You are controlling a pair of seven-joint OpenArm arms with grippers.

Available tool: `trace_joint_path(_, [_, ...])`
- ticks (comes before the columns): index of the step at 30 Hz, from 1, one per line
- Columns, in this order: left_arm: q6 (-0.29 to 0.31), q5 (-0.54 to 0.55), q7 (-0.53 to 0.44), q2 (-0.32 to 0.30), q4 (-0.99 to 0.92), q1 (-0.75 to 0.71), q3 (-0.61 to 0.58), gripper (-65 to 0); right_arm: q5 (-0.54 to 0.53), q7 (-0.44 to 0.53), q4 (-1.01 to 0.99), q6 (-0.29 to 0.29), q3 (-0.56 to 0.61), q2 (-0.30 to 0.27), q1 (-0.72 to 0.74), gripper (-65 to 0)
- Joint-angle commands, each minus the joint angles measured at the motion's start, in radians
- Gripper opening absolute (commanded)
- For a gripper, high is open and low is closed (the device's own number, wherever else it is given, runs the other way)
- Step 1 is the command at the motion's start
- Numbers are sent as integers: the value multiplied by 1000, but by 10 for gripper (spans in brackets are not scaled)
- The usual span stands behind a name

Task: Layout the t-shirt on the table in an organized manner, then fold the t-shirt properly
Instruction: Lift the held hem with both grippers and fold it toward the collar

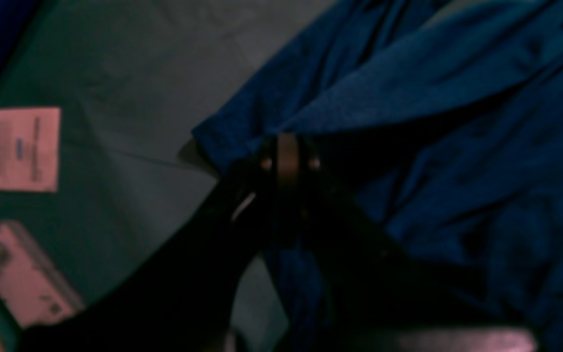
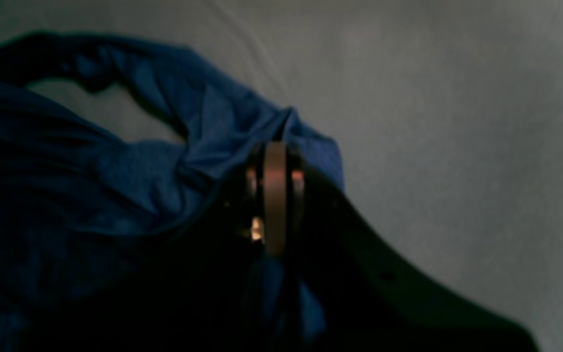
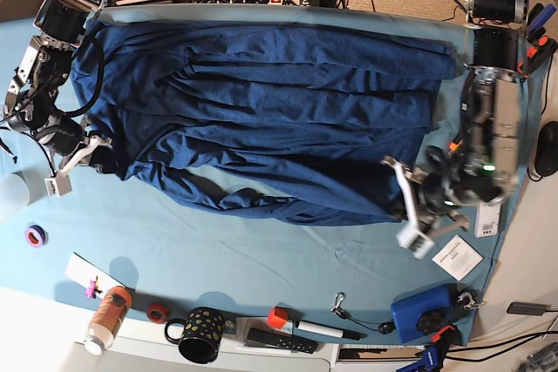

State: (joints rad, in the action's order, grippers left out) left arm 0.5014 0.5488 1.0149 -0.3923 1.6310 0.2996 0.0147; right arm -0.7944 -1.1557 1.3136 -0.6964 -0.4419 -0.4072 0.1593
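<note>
Base view: the navy t-shirt [image 3: 261,102] lies rumpled in long creases across the far half of the teal-covered table [image 3: 261,259], long axis left to right. The left gripper [image 3: 403,202] and right gripper [image 3: 98,156] each pinch its near hem corners.

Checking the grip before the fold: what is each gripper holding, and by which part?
Both hold the t-shirt. The left gripper is shut on a bunched corner of its edge; the right gripper is shut on a gathered fold at the opposite end.
</note>
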Motion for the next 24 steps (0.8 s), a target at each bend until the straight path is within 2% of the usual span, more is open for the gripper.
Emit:
trace_joint_path(1, [10,50,3,-10,19,27,35,-650,-26,18,15,-2,-5,-22,20,-650])
trace_joint_path(5, [56,211,97,-10,19,23,139,-650,-71,-10,15,-2,-5,-22,20,-650])
trace_joint_path(11, [101,333,186,-13,19,-27,224,-650,-194,-137,16,-2,-5,-23,17,-650])
trace_joint_path(16, [103,365,201,-24,19,-87,241,-650,-243,-158,25,-2,-6,-23,0,-650])
trace_joint_path(21, [103,372,200,-24,20,-130,241,-650,-244,-161,148,-2,-27,-23,-79,-650])
trace_joint_path(24, [141,399,199,-24,21,-147,241,-650,-245,-161,246,-2,-47,-22,-135,-650])
